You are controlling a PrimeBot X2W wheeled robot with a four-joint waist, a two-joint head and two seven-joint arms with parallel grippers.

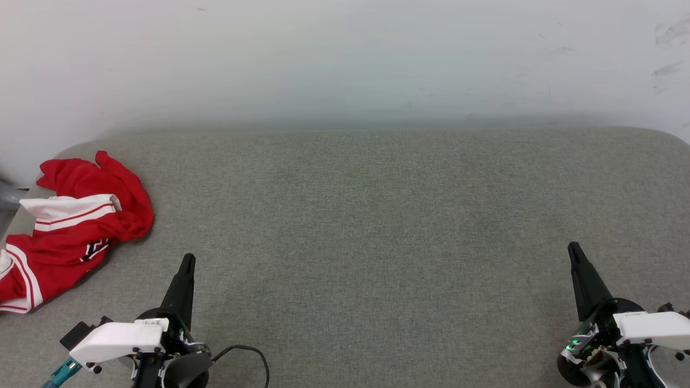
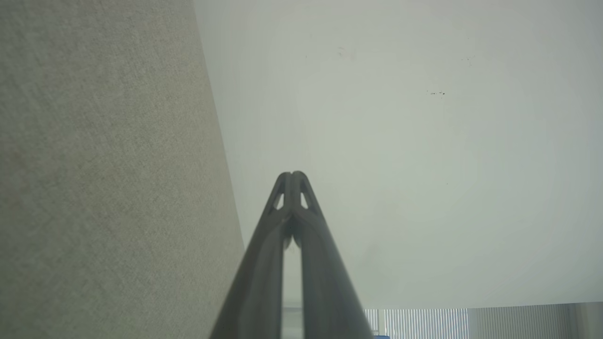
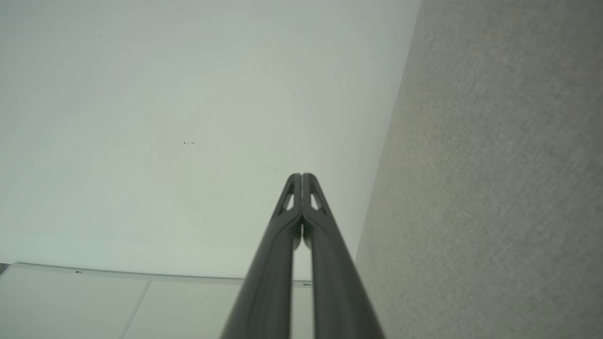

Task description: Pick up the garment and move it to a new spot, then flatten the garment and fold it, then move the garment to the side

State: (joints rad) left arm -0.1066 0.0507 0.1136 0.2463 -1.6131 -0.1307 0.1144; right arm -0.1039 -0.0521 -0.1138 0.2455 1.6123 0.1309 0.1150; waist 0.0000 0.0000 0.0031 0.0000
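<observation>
Head view: shirt point(image 1: 59, 253) is a crumpled heap at the left edge of the frame, mid-height, on the grey mat point(image 1: 377, 215). Part of it runs off frame. — op

Any grip on it? — dev

No. Left gripper point(image 1: 187, 261) is lower left, tip pointing up the frame, just right of the heap and apart from it. Right gripper point(image 1: 574, 250) is lower right, well apart from the shirt. Neither holds anything. — op

Jaws? — dev

Together on both. Left wrist view has its two fingers point(image 2: 259, 282) pressed tip to tip with nothing between them, aimed at the wall point(image 2: 424, 141). Right wrist view is the same, fingers point(image 3: 330, 282) closed on air. — op

So progress? — dev

My read: zero steps done. Shirt isn't picked up, moved, flattened or folded. One white sleeve with striped trim is flopped over the red body, and the dark chest graphic is half buried in creases. Everything is left: grab, carry to a new spot, spread, fold, set aside. Centre of the mat looks like the obvious place to spread it. — op

First mover? — dev

Probably the left arm, since it's nearest. It'd have to open first. Can't tell how much cloth lies past the frame edge, so the grab point is a guess. — op
</observation>
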